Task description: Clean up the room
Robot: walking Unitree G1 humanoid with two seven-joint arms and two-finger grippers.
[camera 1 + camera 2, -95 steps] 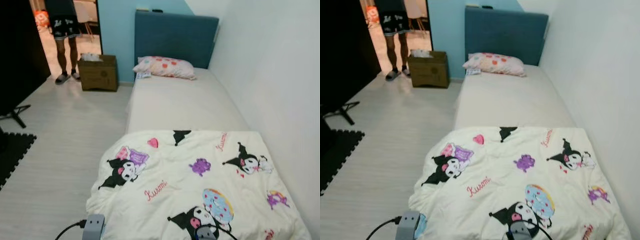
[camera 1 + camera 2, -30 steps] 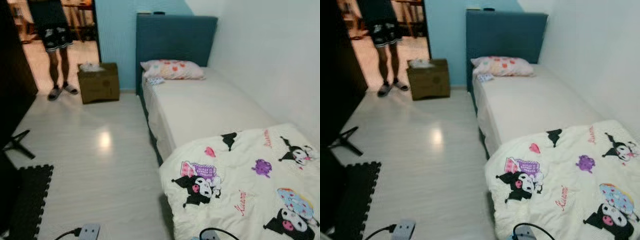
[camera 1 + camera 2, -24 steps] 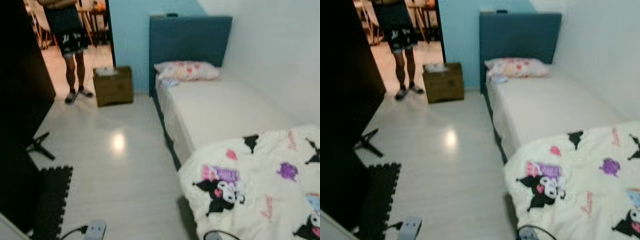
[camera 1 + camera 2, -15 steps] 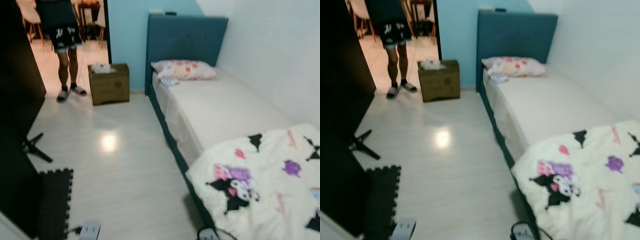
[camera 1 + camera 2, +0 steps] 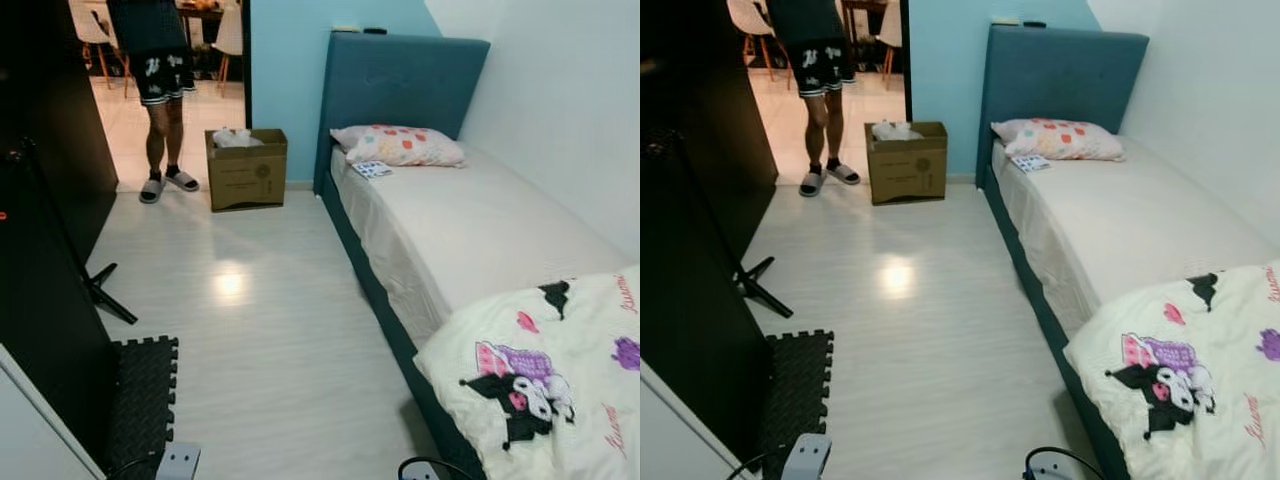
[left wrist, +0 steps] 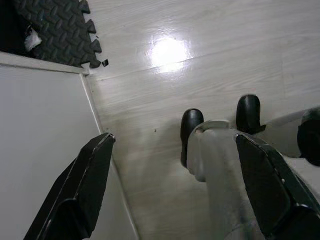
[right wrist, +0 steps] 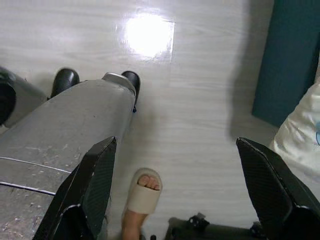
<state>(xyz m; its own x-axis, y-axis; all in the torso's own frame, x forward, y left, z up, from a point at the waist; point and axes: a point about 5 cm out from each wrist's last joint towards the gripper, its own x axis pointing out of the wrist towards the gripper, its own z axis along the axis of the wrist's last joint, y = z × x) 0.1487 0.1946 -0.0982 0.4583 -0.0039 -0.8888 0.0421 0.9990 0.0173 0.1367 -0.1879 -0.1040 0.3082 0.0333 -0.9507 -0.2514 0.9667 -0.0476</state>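
Observation:
A cream cartoon-print blanket [image 5: 545, 385] lies crumpled on the near end of the bed [image 5: 480, 225], hanging over its edge. At the far end, a spotted pillow [image 5: 398, 145] rests against the blue headboard, with a small printed packet [image 5: 372, 170] beside it. An open cardboard box [image 5: 246, 168] with white stuff inside stands on the floor by the doorway. Both arms hang low. My left gripper [image 6: 172, 140] is open over bare floor beside a white panel. My right gripper [image 7: 175, 145] is open over the floor near the teal bed base [image 7: 290, 55].
A person [image 5: 160, 70] in sandals stands in the doorway. Another sandalled foot [image 7: 142, 195] is on the floor close behind me. A dark cabinet [image 5: 45, 280], a tripod leg [image 5: 105, 295] and a black foam mat [image 5: 140, 400] line the left side. Pale floor [image 5: 270, 330] runs between them and the bed.
The whole picture has shifted: the camera has turned left, so the bed and blanket now sit at the right and more floor shows. Nothing in the room has visibly moved.

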